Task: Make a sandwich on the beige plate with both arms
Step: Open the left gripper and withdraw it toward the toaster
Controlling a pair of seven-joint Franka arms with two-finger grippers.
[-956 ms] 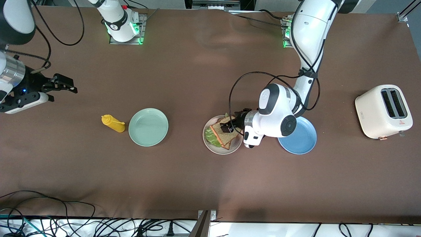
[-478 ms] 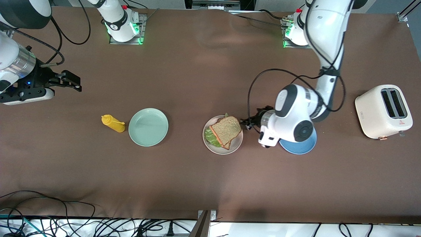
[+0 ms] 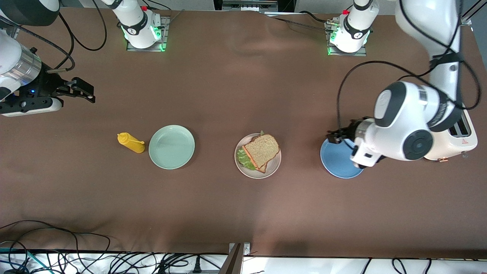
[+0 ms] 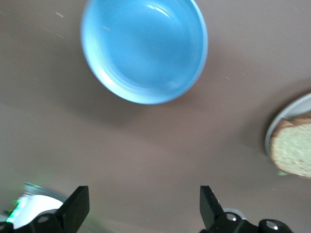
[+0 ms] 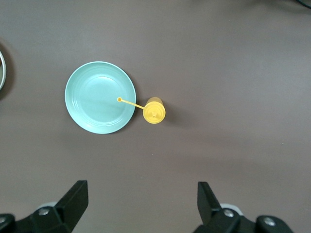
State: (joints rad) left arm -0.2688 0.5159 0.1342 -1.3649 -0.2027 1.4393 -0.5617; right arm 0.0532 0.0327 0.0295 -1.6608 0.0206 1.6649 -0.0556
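Sandwich point(image 3: 260, 151) sits assembled on the beige plate point(image 3: 273, 169), mid-desk: top bread slice skewed over the lower one, lettuce point(image 3: 245, 160) sticking out on the side toward the right arm's end. A thin orange-red edge shows between the slices; cannot tell what it is.

Left gripper point(image 3: 339, 135) is up in the air over the blue plate point(image 3: 336, 161), jaws apart and empty; its wrist view shows the blue plate bare and a corner of the sandwich at the frame edge. Toaster point(image 3: 462, 133) stands at the left arm's end of the desk, mostly hidden by that arm's wrist.

Right gripper point(image 3: 84, 90) hangs over bare desk near the right arm's end, jaws apart, holding nothing; this arm waits. Its wrist view shows the green plate point(image 5: 100, 97) with the yellow mustard bottle point(image 5: 154, 111) just beside it, standing upright, nozzle reaching over the plate rim.

Judgement: stacking looks done; nothing left to fetch.

Risks from here:
- Top slice is off-square, so any nudge of the plate or a low pass by the left arm could slide it off.
- Left wrist is bulky and close over the toaster; a careless swing may knock it.
- Black cable loops trail from both arms and could snag.
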